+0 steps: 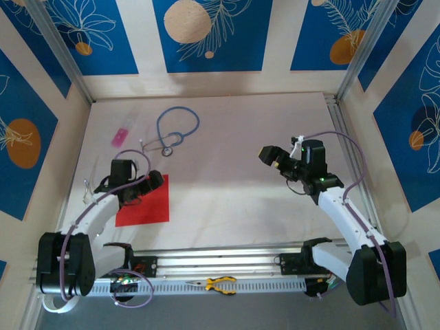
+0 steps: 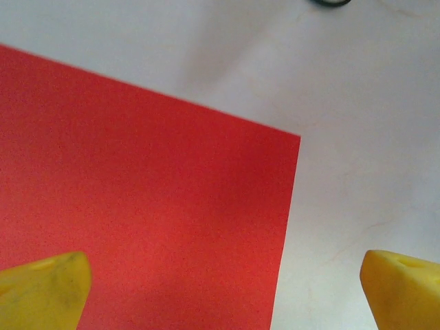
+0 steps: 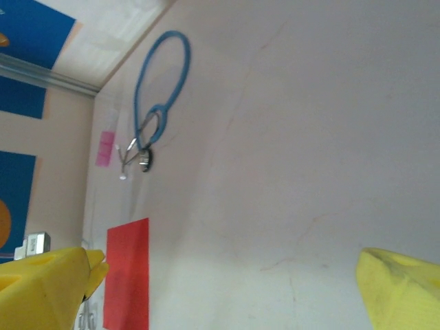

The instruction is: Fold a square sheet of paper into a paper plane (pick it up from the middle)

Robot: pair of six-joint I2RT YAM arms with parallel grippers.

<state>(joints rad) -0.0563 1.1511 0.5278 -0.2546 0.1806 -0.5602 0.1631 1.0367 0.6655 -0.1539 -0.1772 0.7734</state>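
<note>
The sheet (image 1: 146, 206) is laid flat at near left under the left gripper (image 2: 227, 292), spread wide and empty. The right gripper (image 3: 227, 292) is spread too. If pinched off-centre, as seems likely, the sheet could be crumpled.

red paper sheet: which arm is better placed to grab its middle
Left. The left pincer hangs open over the square sheet of paper; the right pincer, also open, is well off to the right, apart from it.

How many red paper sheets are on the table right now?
1. The square sheet of paper lies flat on the left side of the table, partly beneath the open left gripper. A second sheet stacked exactly under it can't be ruled out.
</note>
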